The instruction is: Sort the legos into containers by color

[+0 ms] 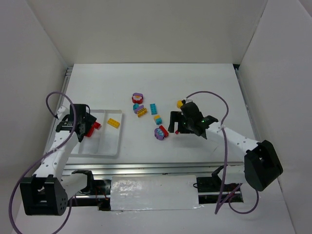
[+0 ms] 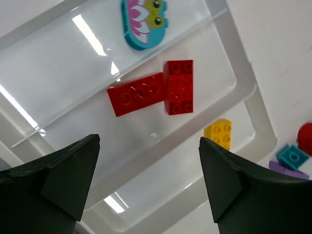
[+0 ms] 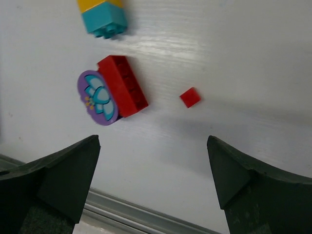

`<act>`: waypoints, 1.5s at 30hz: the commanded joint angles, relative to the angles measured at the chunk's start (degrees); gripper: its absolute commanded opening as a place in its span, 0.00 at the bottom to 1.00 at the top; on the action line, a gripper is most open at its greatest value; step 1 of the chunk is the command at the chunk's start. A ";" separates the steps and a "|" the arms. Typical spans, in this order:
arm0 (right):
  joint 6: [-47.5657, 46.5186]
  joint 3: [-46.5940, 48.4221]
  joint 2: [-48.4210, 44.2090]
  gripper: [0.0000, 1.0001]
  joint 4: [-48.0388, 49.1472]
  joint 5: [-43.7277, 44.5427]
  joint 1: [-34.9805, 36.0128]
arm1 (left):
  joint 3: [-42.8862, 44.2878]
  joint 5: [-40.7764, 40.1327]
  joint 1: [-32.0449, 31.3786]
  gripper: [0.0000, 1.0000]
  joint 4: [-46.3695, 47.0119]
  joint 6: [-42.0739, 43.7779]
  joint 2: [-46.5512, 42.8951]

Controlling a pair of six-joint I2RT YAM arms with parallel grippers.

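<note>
My left gripper [image 2: 148, 180] hangs open over the white tray [image 2: 253, 92], with nothing between its jaws. Below it, two red bricks [image 2: 141, 93] lie touching in one compartment. A teal rounded piece [image 2: 144, 22] lies in the compartment beyond, and a yellow brick [image 2: 219, 132] in the one on the other side. My right gripper [image 3: 153, 180] is open and empty above the table. Just ahead of it a red brick [image 3: 123, 85] lies against a purple rounded piece [image 3: 96, 97], with a tiny red piece [image 3: 190, 97] to their right.
More loose legos lie mid-table: a red and purple round piece [image 1: 138, 98], a teal brick [image 1: 153, 107], a yellow-orange one [image 1: 142, 112], a teal-and-yellow stack [image 1: 157, 118], and a yellow piece [image 1: 180, 103] by my right arm. White walls enclose the table.
</note>
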 commanded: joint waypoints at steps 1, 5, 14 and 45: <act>2.46 0.63 1.40 0.96 3.87 -4.04 -4.57 | 0.28 4.34 -1.14 0.95 1.89 8.84 -3.06; 5.81 3.87 8.32 0.83 1.59 0.17 -5.28 | 2.56 10.66 -3.08 0.99 2.06 16.58 -6.31; 15.21 5.02 12.92 0.58 1.85 10.98 -3.96 | 11.53 21.04 -6.86 1.00 -8.74 32.23 -9.12; 30.77 9.24 25.23 0.33 -7.11 22.85 5.00 | 8.37 23.33 -3.26 1.00 -5.49 34.17 -20.47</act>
